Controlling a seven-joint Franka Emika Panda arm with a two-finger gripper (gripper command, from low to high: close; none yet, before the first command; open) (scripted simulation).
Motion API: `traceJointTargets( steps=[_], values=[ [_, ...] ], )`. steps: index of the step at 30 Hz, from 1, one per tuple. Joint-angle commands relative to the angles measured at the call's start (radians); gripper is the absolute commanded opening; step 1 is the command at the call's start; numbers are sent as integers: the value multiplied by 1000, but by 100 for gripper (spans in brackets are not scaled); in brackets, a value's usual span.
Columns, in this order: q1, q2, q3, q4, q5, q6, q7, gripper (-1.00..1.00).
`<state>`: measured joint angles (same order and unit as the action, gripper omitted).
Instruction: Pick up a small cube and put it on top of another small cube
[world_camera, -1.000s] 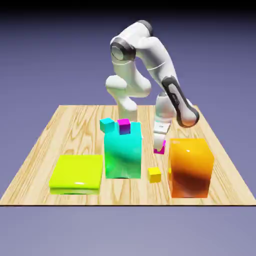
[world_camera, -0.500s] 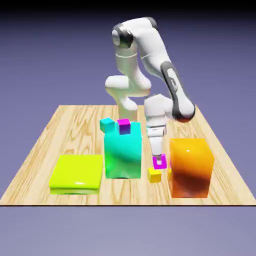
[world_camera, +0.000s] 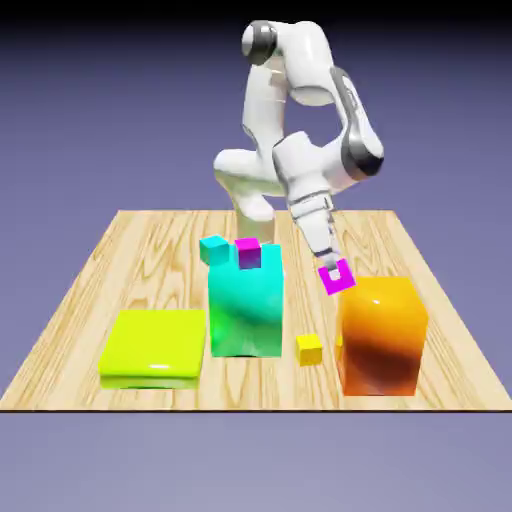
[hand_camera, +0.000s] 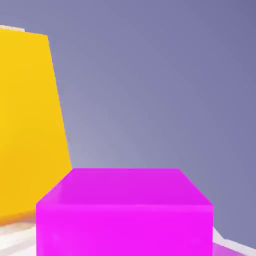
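My gripper (world_camera: 336, 273) is shut on the small cube (world_camera: 338, 279), a tiny bright magenta-pink one. It hangs tilted in the air, level with the top left edge of the big orange block (world_camera: 380, 335). In the hand view the small cube (hand_camera: 125, 212) fills the bottom and hides the fingertips, with the orange block (hand_camera: 27, 125) rising at the left. A tiny yellow cube (world_camera: 309, 349) lies on the table below the held cube, towards the front.
A tall teal block (world_camera: 245, 305) stands left of the gripper. A tiny teal cube (world_camera: 214, 249) and a tiny magenta-topped cube with a purple front (world_camera: 248, 252) sit by its top. A flat lime block (world_camera: 155, 345) lies at the front left.
The gripper rose from beside the yellow cube near the table, carrying the magenta cube up and to the exterior view's right. The hand has tilted and the arm has straightened upward.
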<state>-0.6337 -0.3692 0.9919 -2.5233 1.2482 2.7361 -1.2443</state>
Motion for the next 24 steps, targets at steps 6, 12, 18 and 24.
traceJointTargets(
  steps=[6, 12, 18, 24],
  values=[
    [-200, -217, 162, -1, -55, -230, 221, -100],
    [-393, -425, 354, -17, -107, -462, 443, -100],
    [-484, -519, 554, -71, -153, -614, 584, -100],
    [-621, -534, 771, -55, 2, -518, 510, -100]
  ],
)
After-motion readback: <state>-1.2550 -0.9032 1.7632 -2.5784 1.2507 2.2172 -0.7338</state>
